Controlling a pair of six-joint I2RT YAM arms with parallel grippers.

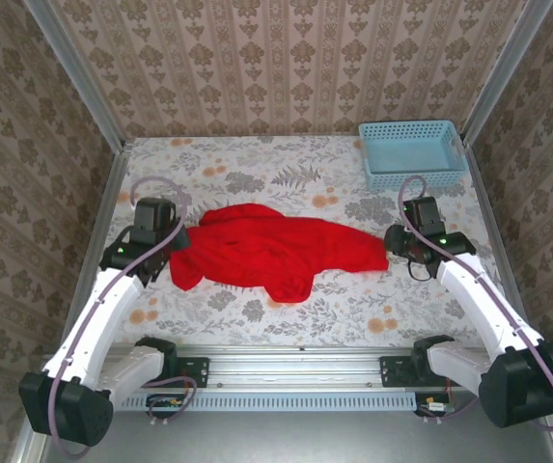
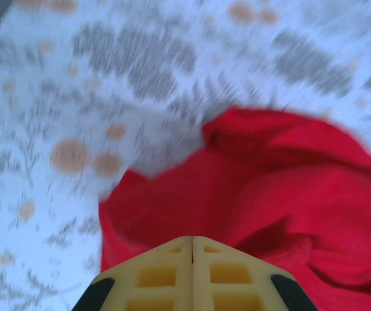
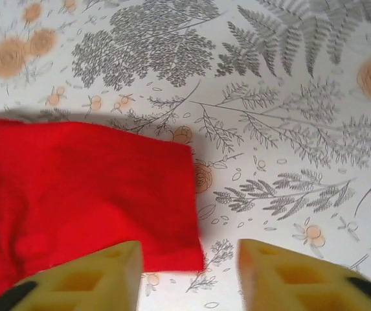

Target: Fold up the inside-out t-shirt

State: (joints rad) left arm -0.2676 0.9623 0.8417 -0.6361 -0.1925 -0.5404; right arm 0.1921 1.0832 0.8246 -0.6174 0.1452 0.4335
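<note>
The bright red t-shirt (image 1: 276, 249) lies crumpled across the middle of the flowered table, with a flap hanging toward the front. My left gripper (image 1: 176, 241) sits at the shirt's left end. In the left wrist view its yellow fingers (image 2: 172, 275) are pressed together with no cloth between them, and the red cloth (image 2: 282, 194) bunches just beyond the tips. My right gripper (image 1: 393, 241) is at the shirt's right end. In the right wrist view it (image 3: 188, 251) stands open, and a flat corner of the shirt (image 3: 94, 194) reaches between its fingers.
A light-blue plastic basket (image 1: 412, 152) stands at the back right corner. Patterned walls close in the table on three sides. The flowered tablecloth (image 1: 257, 169) shows bare behind the shirt and along the front rail (image 1: 295, 355).
</note>
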